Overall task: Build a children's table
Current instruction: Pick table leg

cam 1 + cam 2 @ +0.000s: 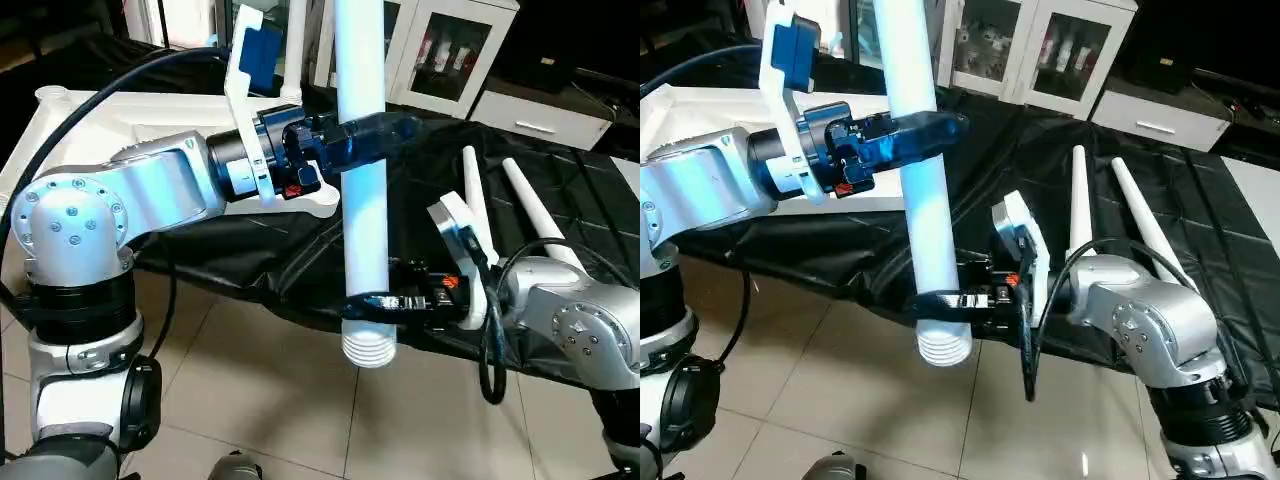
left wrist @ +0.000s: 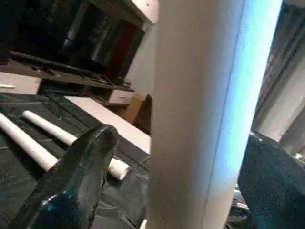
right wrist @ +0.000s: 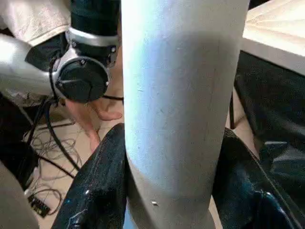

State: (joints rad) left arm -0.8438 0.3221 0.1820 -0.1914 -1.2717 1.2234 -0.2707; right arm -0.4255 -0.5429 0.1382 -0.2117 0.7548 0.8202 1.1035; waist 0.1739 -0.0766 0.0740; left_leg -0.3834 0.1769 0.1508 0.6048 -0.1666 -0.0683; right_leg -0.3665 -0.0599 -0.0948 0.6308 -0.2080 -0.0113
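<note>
You have one leg [image 1: 362, 150] upright at the centre of the head view, a smooth white tube running from 12 o'clock down past the front edge of the worktop [image 1: 420, 190], with a ribbed, threaded end [image 1: 369, 348] at its bottom, hanging over the floor [image 1: 270, 400].

Your right claw [image 1: 375, 302] is clamped on the leg just above those ribs; in its wrist view both black fingers [image 3: 97, 186] press against the tube's sides.

Your left claw [image 1: 362, 137] reaches in from 9 o'clock and straddles the leg higher up. In its wrist view one finger [image 2: 81, 176] stands off the tube with a gap showing, so its fingers look apart rather than gripping, though you cannot see the far finger's contact clearly.

Two more legs [image 1: 505, 215] lie on the black sheet at 3 o'clock, side by side, thin tips pointing away from you.

The top [image 1: 130, 125] sits at 10 o'clock behind the left forearm, white, with a raised rim and a rounded corner socket [image 1: 50, 95].

White cabinets [image 1: 445, 55] with glass doors stand at 1 o'clock beyond the worktop.
</note>
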